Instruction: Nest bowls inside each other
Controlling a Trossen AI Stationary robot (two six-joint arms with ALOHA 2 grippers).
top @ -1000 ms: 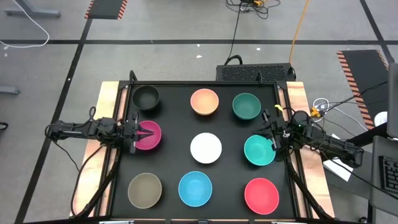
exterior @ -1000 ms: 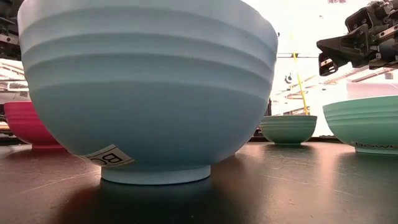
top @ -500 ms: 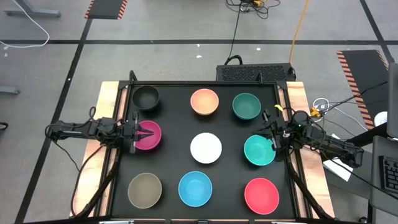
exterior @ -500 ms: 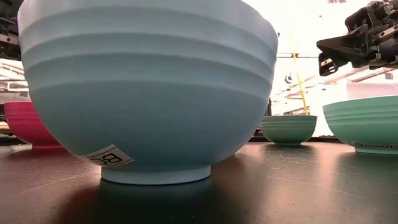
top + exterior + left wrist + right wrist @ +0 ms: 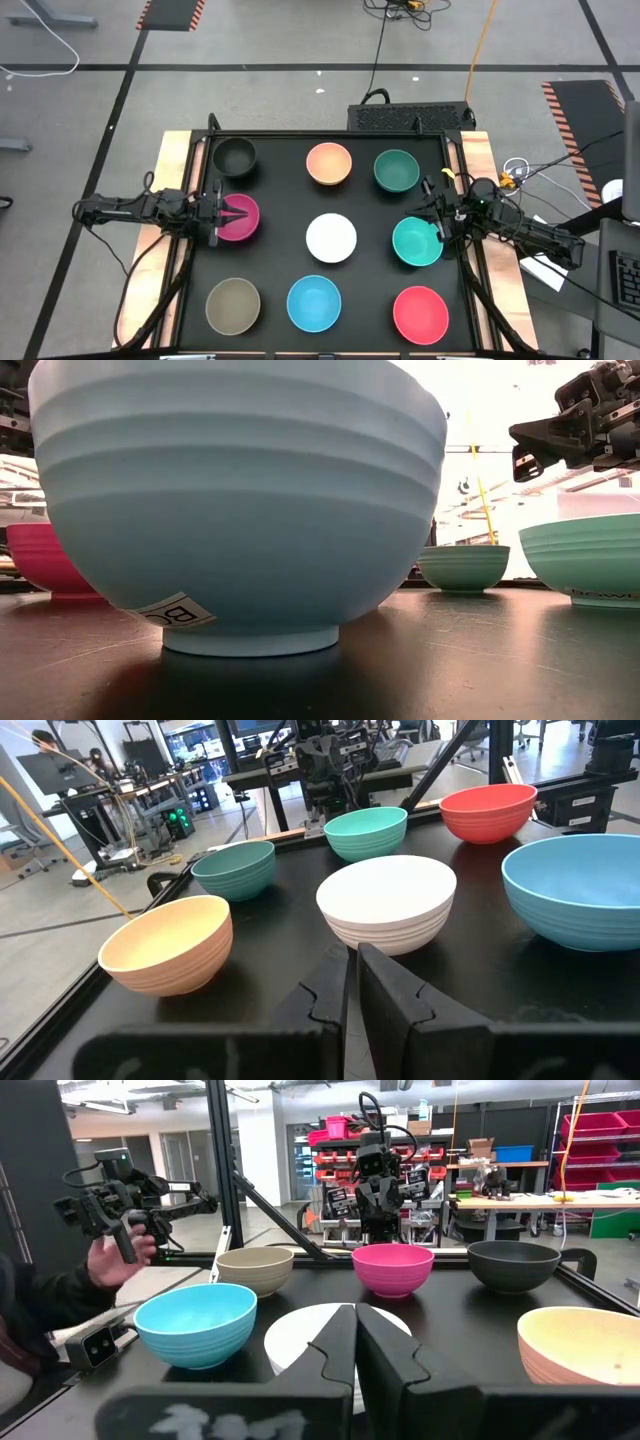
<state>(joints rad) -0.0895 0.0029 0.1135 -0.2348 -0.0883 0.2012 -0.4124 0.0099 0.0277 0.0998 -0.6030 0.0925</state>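
Magenta bowl (image 5: 237, 218), left of centre in the high view, sits under the left gripper (image 5: 232, 214), whose jaws are nearly shut and hold nothing. The right gripper (image 5: 434, 224), jaws shut and empty, hangs over the teal bowl (image 5: 416, 242) at right. Opening wide and pinching one rim (not the middle) would serve best. Nine bowls stand separate, none nested; two grippers.

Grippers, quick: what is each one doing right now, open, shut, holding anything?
Left gripper: shut, empty, over the magenta bowl.
Right gripper: shut, empty, at the teal bowl.
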